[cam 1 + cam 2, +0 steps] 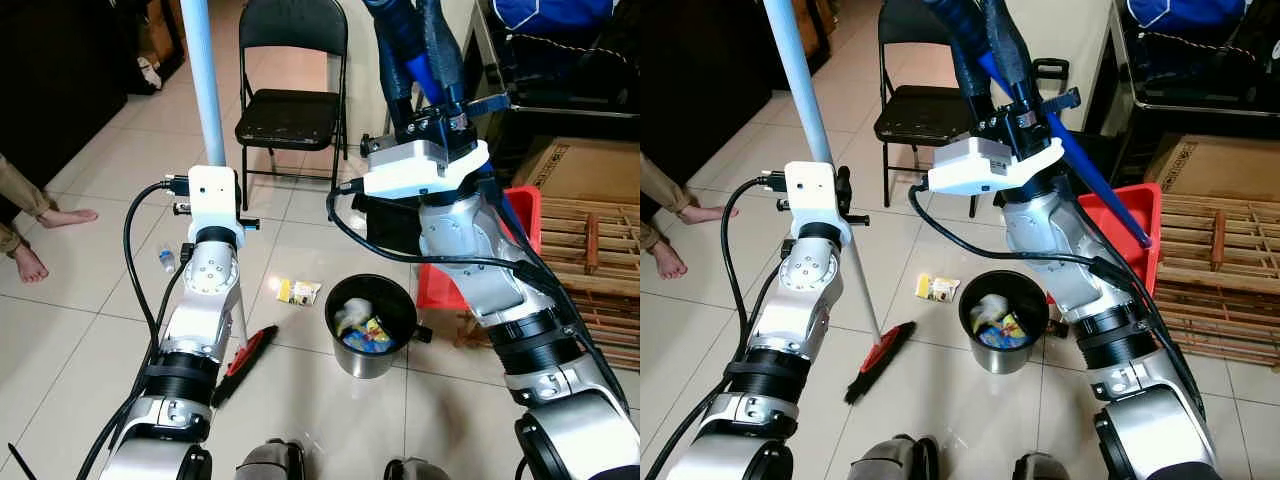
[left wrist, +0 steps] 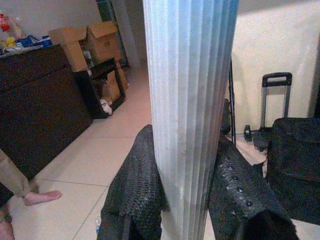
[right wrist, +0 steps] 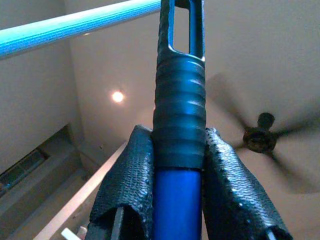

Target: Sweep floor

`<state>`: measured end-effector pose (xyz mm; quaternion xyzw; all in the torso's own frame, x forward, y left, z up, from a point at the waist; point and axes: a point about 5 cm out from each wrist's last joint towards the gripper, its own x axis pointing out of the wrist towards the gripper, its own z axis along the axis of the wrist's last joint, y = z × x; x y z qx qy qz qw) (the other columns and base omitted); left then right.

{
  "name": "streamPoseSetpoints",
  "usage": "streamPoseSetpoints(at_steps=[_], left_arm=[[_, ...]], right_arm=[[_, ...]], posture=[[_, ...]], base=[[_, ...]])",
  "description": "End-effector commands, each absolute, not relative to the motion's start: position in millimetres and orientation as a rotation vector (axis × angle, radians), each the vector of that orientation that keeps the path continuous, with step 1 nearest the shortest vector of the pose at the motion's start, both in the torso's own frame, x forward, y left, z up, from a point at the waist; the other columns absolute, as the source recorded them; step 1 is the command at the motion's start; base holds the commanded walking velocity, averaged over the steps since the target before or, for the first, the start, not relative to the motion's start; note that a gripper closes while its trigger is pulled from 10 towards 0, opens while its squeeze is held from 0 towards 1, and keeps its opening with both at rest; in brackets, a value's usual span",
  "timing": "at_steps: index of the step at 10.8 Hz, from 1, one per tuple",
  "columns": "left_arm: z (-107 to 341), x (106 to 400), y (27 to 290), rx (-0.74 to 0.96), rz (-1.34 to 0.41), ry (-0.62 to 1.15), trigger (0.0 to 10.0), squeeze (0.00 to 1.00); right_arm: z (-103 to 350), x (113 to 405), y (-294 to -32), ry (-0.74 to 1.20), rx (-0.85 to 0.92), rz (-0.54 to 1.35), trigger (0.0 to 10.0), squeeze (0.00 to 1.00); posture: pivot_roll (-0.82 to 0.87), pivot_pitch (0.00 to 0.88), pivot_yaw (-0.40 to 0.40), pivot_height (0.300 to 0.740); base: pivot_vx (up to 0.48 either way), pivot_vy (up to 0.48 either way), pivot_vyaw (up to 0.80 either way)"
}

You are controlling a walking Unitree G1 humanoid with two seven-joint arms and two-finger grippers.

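Left gripper (image 2: 187, 195) raised, clamped on broom handle (image 2: 187, 100) — right gripper (image 3: 177, 175) upturned, clamped on dustpan handle (image 3: 179, 130); no legible markings.

Pale glossy floor tiles (image 1: 90, 300) are being spread across the frame, with light being reflected off them. A black folding chair (image 1: 292, 100) is being set at the upper centre, before a cream wall (image 2: 270, 45). Dark cabinetry (image 1: 60, 70) is being kept at the upper left. Wooden slatted pallets (image 1: 590, 250) are being stacked at the right. A ceiling fan (image 3: 262, 132) is being blurred overhead.
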<state>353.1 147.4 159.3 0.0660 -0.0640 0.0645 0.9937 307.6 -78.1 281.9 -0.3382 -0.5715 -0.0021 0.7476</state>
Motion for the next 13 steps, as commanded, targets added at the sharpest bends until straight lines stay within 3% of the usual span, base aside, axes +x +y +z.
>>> streamPoseSetpoints(at_steps=[1,3,6,9,13], left_arm=[[173.9,353.5,148.4,0.139,0.137,-0.2,10.0,0.0],[173.8,354.0,147.9,0.138,0.135,-0.199,10.0,0.0],[173.7,354.2,147.8,0.138,0.135,-0.199,10.0,0.0],[173.1,354.5,146.6,0.136,0.134,-0.198,10.0,0.0],[171.9,354.6,145.0,0.13,0.133,-0.195,10.0,0.0]], right_arm=[[287.1,303.6,-71.6,-1.279,-0.721,0.025,10.0,0.0],[274.4,322.1,-78.4,-1.062,-0.584,0.044,10.0,0.0],[260.7,331.0,-78.7,-0.924,-0.497,0.104,10.0,0.0],[231.8,343.8,-71.2,-0.631,-0.232,0.274,10.0,0.0],[226.5,348.8,-78.6,-0.526,-0.003,0.257,10.0,0.0]], posture=[[0.03,0.079,0.085,0.74],[0.03,0.078,0.084,0.74],[0.02,0.078,0.083,0.74],[0.02,0.073,0.078,0.74],[0.02,0.072,0.07,0.74]], base=[[0.0,0.0,0.0],[0.0,0.0,0.0],[0.0,0.0,0.0],[0.0,0.0,0.0],[0.0,0.0,0.0]])
